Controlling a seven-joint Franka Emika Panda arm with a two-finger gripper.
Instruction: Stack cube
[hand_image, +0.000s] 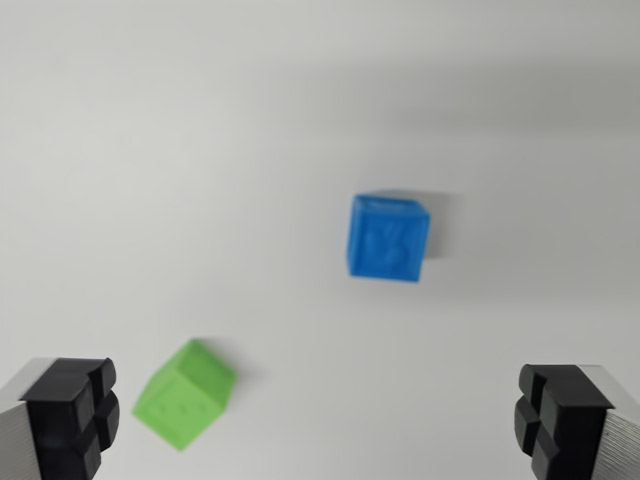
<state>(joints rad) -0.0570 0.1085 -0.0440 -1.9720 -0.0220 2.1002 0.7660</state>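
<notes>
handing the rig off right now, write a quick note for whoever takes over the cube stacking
Gripper: open, fingers wide apart at the bottom corners of the wrist view, holding nothing.
Blue cube: on the white table, right of centre in the wrist view, standing alone.
Green cube: on the table, lower left in the wrist view, close to the left finger, turned at an angle, apart from the blue one.
Done: nothing stacked yet, neither cube grasped.
Left: pick one cube, set it on top of the other, release.
</notes>
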